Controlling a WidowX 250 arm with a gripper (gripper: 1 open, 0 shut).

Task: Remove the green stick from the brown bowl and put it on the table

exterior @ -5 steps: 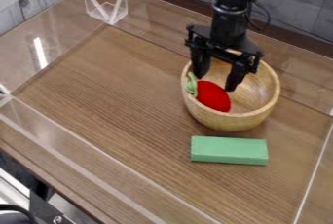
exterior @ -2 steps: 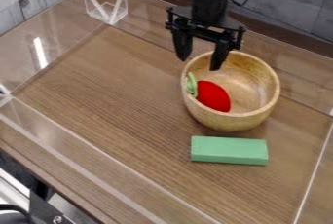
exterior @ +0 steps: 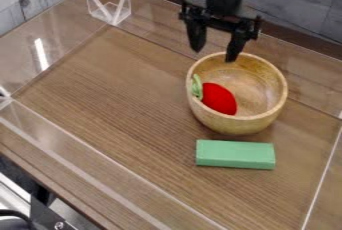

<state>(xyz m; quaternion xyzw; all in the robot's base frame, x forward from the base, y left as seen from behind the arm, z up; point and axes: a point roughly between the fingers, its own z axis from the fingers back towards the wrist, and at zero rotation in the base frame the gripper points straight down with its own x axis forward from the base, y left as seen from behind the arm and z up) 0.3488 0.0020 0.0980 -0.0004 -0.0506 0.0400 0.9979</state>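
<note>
Lying thick: green stick (exterior: 195,87) on table by brown bowl (exterior: 267,109).

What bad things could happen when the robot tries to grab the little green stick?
The green stick is thick and lies on the table, outside the bowl. The open gripper could close beside it instead, or push it away.

A finger might also hit the bowl's thick rim and shove the bowl.

The stick could slip from the fingers and fall back on the table.
</note>
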